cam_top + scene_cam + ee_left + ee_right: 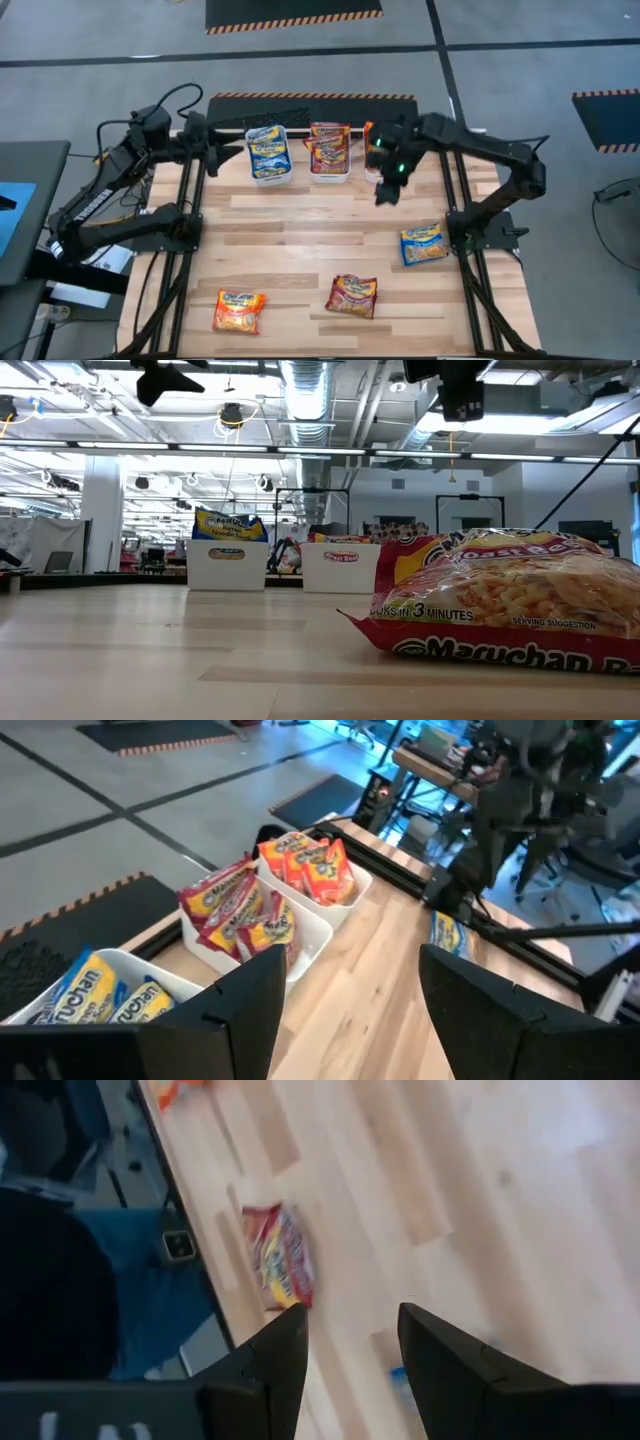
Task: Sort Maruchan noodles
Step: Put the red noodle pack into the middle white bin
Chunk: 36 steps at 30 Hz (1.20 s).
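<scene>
Three loose Maruchan packets lie flat on the wooden table: an orange one point(238, 310), a maroon one point(352, 295) and a blue one point(423, 243). The maroon one point(510, 605) fills the near right of the low view. Three white bins stand along the far edge, with blue packets point(268, 152), maroon packets point(329, 150) and orange packets point(305, 865). My left gripper point(225, 150) hovers open and empty beside the blue bin. My right gripper point(387, 192) is open and empty above the table, just in front of the orange bin; it looks down past the maroon packet point(285, 1270).
A black frame rail point(310, 97) runs along the table's far edge behind the bins. The middle of the tabletop point(310, 225) is bare wood. My right arm point(500, 810) stands across the table in the left wrist view. Dark side rails flank the table.
</scene>
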Available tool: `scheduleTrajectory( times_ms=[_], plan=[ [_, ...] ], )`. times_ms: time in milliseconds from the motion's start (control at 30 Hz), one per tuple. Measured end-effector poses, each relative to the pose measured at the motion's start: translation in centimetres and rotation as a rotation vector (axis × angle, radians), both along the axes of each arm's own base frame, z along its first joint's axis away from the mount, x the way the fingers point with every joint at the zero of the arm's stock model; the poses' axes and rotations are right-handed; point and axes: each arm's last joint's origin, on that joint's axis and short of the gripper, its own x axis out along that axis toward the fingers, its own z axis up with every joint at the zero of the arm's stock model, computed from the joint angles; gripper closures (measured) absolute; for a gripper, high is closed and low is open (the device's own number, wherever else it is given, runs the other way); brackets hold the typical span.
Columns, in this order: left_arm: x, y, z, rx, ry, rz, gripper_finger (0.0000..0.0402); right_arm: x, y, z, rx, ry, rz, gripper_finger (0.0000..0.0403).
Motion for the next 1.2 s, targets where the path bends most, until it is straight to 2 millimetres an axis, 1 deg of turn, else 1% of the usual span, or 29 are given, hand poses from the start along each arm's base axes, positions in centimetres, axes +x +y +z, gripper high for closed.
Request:
scheduleTrajectory(
  times_ms=[133,300,433,667,800,967,1100,1200],
  plan=[
    [0.2,-0.3,0.0,0.007,0.003,-0.035,0.0187,1.3,3.0,-2.1,0.050,0.042,0.002,0.0220],
    [0.4,-0.7,-0.3,-0.001,0.033,-0.108,0.0187,2.1,5.9,-3.7,0.075,0.056,0.013,0.0210],
    [0.4,-1.0,-0.7,-0.021,0.060,-0.129,0.0187,2.4,7.8,-5.1,0.087,0.089,-0.011,0.0194],
    [0.7,-1.4,-0.7,-0.012,0.064,-0.169,0.0187,2.4,11.0,-8.5,0.150,0.127,0.008,0.0175],
    [0.8,-1.7,-0.8,-0.020,0.076,-0.193,0.0187,2.5,12.2,-10.5,0.184,0.101,0.017,0.0175],
    [0.9,-1.9,-0.9,-0.025,0.083,-0.204,0.0187,2.1,13.0,-13.0,0.201,0.090,0.016,0.0175],
    [0.9,-2.0,-0.9,-0.038,0.081,-0.206,0.0187,1.9,12.9,-14.8,0.210,0.068,0.004,0.0175],
    [0.9,-2.0,-0.9,-0.042,0.083,-0.206,0.0187,1.4,12.7,-16.0,0.178,0.076,-0.016,0.0175]
  ],
)
